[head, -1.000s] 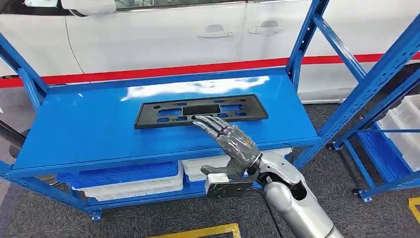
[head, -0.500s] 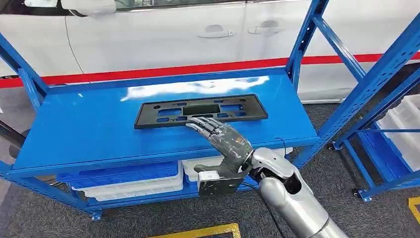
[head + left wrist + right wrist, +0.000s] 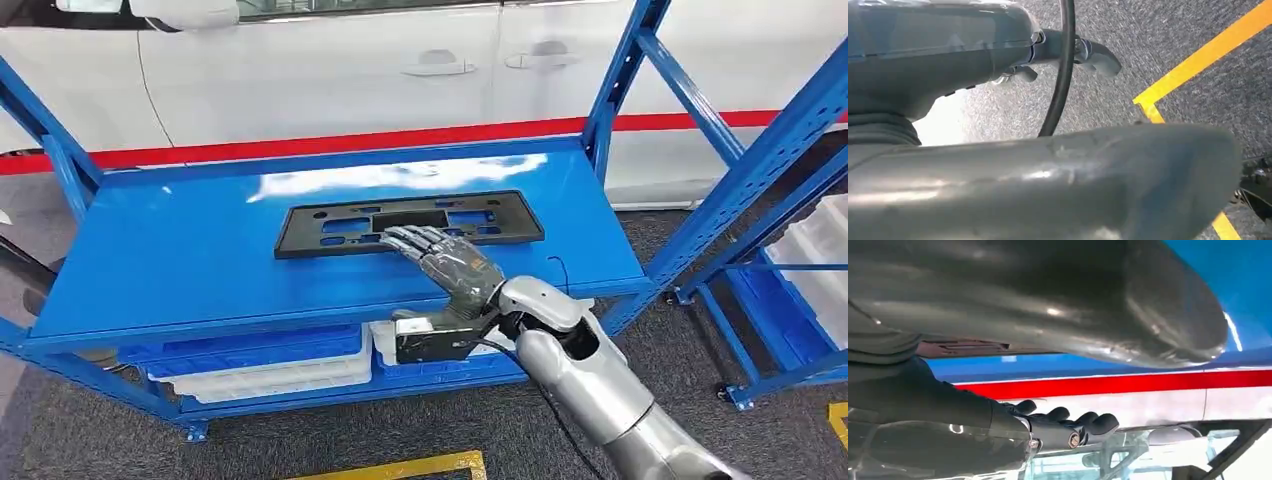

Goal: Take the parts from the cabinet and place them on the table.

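Part: black plate (image 3: 410, 222) flat on the blue shelf (image 3: 180, 260).
Right robot hand (image 3: 450, 262): fingers spread, empty, fingertips over the plate's near edge.
Left robot hand (image 3: 998, 55): grip cannot be told.

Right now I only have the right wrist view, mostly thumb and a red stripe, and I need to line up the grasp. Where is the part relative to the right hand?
Observer: In the head view, the black frame part lies flat on the blue shelf. The right hand reaches over its near edge, around the middle.
Operator: Is it gripping?
Observer: No. Its fingers lie stretched out over that edge, holding nothing. I cannot tell whether they touch.
Operator: And the left hand?
Observer: The left hand hangs over grey carpet near a yellow line, holding nothing.
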Action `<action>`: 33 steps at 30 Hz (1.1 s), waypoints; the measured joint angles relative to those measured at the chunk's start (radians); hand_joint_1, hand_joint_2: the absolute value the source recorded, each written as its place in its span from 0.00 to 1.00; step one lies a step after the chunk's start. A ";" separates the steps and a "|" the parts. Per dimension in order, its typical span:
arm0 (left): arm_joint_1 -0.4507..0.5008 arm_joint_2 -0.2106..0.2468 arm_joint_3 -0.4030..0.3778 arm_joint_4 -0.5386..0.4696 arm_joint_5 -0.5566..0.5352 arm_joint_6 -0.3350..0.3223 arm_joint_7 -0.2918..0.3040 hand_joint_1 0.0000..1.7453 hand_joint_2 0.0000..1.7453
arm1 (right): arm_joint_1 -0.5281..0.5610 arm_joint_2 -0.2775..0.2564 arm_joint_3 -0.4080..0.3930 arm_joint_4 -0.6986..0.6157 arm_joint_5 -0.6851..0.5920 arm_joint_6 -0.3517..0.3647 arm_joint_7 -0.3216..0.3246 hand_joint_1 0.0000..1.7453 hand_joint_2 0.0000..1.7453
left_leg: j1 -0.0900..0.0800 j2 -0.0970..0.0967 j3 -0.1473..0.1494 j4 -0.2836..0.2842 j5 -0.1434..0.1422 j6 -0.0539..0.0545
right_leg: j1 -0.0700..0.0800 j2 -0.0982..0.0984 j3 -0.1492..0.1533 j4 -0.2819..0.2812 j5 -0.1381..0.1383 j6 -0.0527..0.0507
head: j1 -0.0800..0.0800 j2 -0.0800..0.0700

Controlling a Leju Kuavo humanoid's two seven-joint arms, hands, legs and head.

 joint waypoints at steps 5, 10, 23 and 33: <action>0.000 -0.001 0.000 0.000 0.000 0.000 0.000 0.00 0.00 | -0.004 0.000 0.000 0.016 0.000 0.000 0.000 0.00 0.00 | 0.000 -0.001 0.000 0.000 0.000 0.000 | 0.000 -0.001 0.000 0.000 0.000 0.000 | 0.000 0.000; 0.000 -0.002 0.000 0.000 0.000 0.000 0.000 0.00 0.00 | -0.005 -0.001 0.000 0.026 0.000 0.000 0.000 0.00 0.00 | 0.000 -0.002 -0.001 0.000 0.001 0.000 | 0.000 -0.002 0.000 0.000 0.000 0.000 | 0.000 0.000; 0.000 -0.010 0.000 0.000 -0.002 -0.002 0.002 0.00 0.00 | -0.009 -0.001 0.000 0.029 0.002 -0.001 0.000 0.00 0.00 | 0.000 -0.005 -0.001 0.000 0.001 0.000 | 0.000 -0.005 0.000 0.000 0.000 0.000 | 0.000 0.000; -0.004 -0.021 0.000 0.001 -0.019 0.000 0.000 0.00 0.00 | -0.021 -0.014 0.000 0.026 0.002 -0.002 -0.003 0.00 0.00 | 0.008 -0.002 0.010 -0.038 0.028 0.028 | -0.003 -0.020 -0.031 0.055 -0.039 0.012 | 0.000 0.000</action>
